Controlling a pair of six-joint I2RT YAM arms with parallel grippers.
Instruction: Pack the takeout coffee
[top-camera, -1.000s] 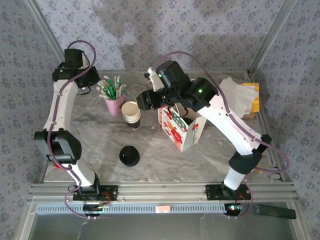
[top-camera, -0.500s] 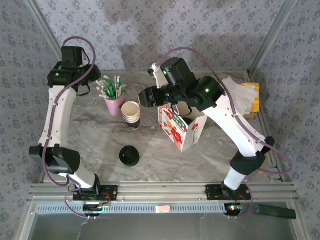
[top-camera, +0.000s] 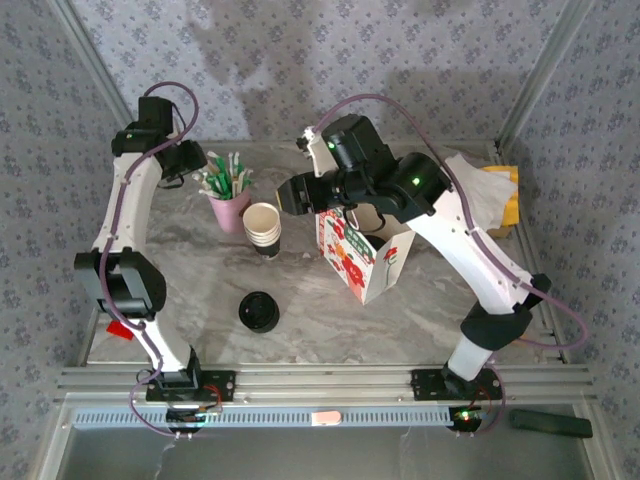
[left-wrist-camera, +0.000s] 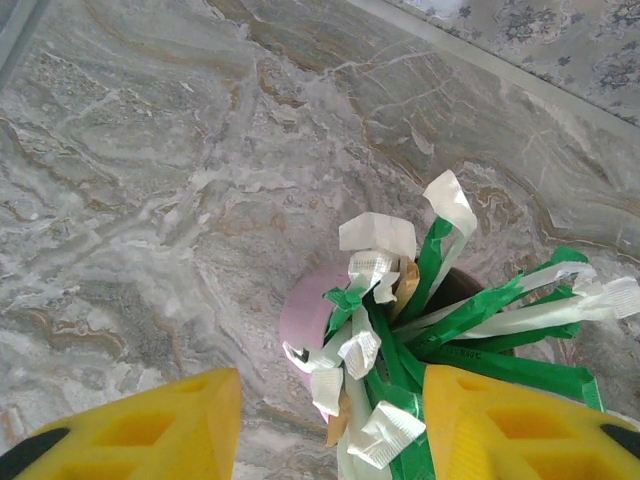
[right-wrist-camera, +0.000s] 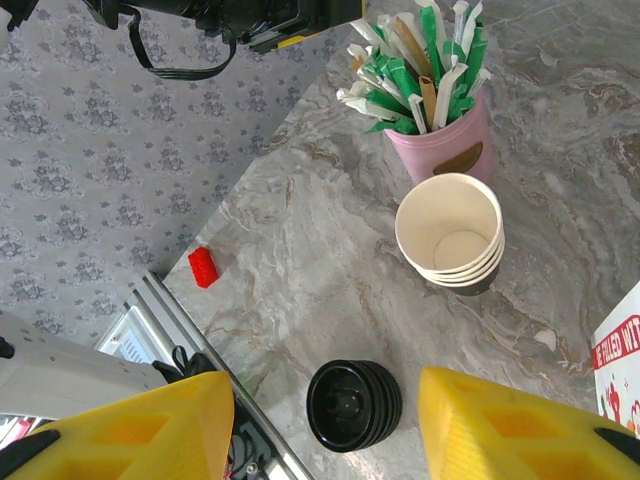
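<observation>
The top external camera looks down from above and behind the arm bases and takes in the whole worktop (top-camera: 320, 300) from afar. The left wrist camera looks steeply down past the left gripper (left-wrist-camera: 330, 400), close over the pink cup (left-wrist-camera: 303, 318). The right wrist camera sits higher and looks down and across. It shares that pink cup, at its upper right, and shares the stacked cups (right-wrist-camera: 450, 232) and black lids (right-wrist-camera: 353, 405) with the overhead view.

A robot test booth dressed as a café counter: marble-look table (top-camera: 300, 310), wallpapered panels (top-camera: 400, 60), an aluminium rail (top-camera: 330, 380) in front, stocked with a pink cup of wrapped straws (top-camera: 229, 210), stacked paper cups (top-camera: 263, 228), black lids (top-camera: 259, 311) and a flowered paper bag (top-camera: 362, 262).
</observation>
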